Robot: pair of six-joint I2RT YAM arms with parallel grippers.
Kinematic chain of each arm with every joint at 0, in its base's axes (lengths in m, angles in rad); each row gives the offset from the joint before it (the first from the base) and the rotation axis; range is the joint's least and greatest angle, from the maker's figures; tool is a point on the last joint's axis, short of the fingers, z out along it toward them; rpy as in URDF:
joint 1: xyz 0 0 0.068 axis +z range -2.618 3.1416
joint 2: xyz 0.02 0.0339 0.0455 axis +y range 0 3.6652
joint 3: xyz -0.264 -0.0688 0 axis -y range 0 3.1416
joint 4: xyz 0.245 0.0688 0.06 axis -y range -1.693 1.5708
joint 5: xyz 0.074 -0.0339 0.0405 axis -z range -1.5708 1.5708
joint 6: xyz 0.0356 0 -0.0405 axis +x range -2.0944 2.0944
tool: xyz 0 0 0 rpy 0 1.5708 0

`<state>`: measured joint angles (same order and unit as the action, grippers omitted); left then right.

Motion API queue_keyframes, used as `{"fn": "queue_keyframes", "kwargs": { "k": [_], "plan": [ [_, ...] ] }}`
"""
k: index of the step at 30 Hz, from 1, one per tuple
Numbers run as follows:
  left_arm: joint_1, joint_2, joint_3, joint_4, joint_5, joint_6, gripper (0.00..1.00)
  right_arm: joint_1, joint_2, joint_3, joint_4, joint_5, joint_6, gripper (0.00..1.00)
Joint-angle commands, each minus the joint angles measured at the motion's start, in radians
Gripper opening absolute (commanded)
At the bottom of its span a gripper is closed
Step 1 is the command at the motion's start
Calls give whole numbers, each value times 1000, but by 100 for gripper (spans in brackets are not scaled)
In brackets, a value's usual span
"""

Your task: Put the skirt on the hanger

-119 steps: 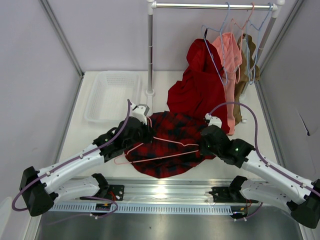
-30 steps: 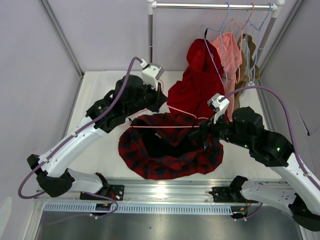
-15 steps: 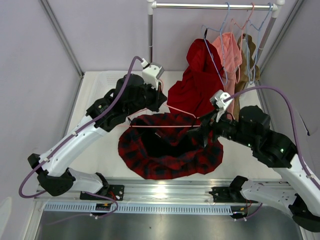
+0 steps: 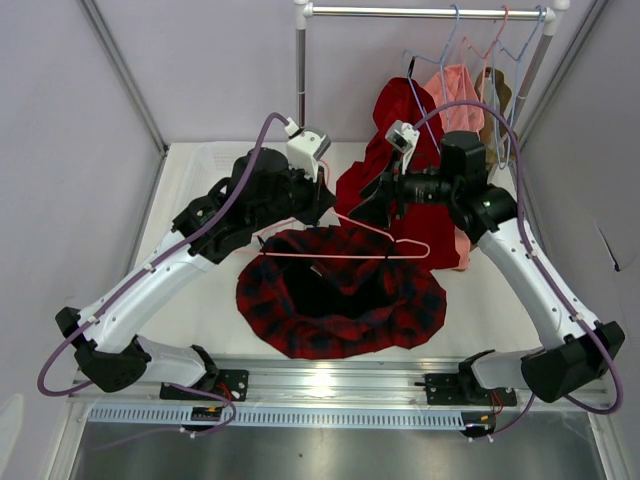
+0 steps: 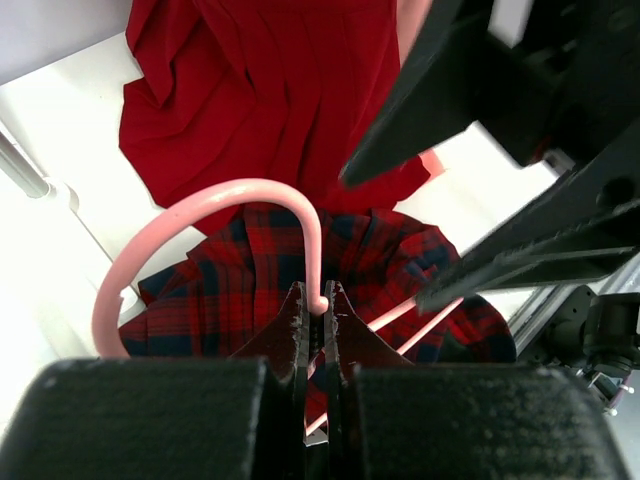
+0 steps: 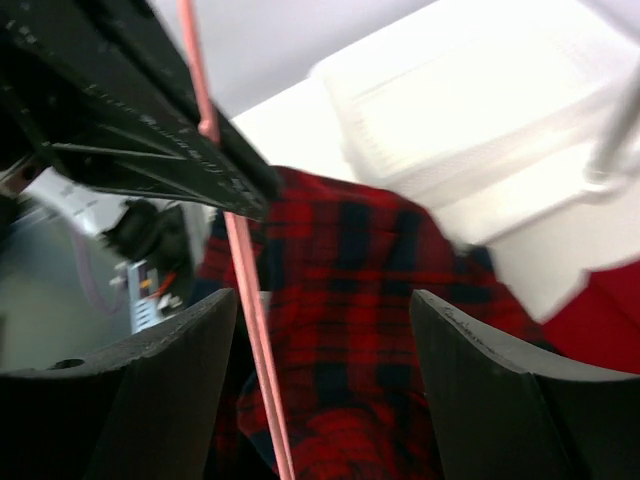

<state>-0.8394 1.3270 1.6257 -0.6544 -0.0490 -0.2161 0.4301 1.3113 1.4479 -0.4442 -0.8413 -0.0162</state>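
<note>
My left gripper (image 4: 318,192) (image 5: 320,298) is shut on the neck of the pink hanger (image 4: 345,253) (image 5: 205,208), just under its hook, and holds it raised. The red and navy plaid skirt (image 4: 340,305) (image 5: 250,275) (image 6: 380,330) hangs around the hanger's lower bar, and its hem spreads on the table. The bar's right end pokes out past the cloth. My right gripper (image 4: 375,203) (image 6: 325,335) is open and empty, lifted above the skirt's back right, in front of the plain red garment (image 4: 395,165). One pink hanger wire (image 6: 250,300) passes between its fingers untouched.
A clothes rack pole (image 4: 300,90) and rail (image 4: 420,12) stand at the back. The rail carries light blue hangers (image 4: 440,95), a salmon-pink garment (image 4: 458,85) and a brown one (image 4: 497,95). A white basket (image 6: 480,110) sits at the back left, behind my left arm.
My right gripper has left the skirt's right edge and swung up and back toward the red garment. The left gripper still holds the hanger in the same place.
</note>
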Motion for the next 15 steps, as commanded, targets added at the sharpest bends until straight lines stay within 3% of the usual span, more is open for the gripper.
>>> {"fn": "queue_keyframes", "kwargs": {
  "k": [1, 8, 15],
  "plan": [
    [2, -25, 60, 33, 9, 20, 0, 10, -3, 49, 96, -225, 30, 74],
    [2, -17, 63, 33, 11, 21, 0, 125, 8, 23, 49, -159, -7, 67],
    [2, -18, 72, 30, 18, 15, 0, 148, 29, 5, 53, -122, -11, 63]
  ]
}}
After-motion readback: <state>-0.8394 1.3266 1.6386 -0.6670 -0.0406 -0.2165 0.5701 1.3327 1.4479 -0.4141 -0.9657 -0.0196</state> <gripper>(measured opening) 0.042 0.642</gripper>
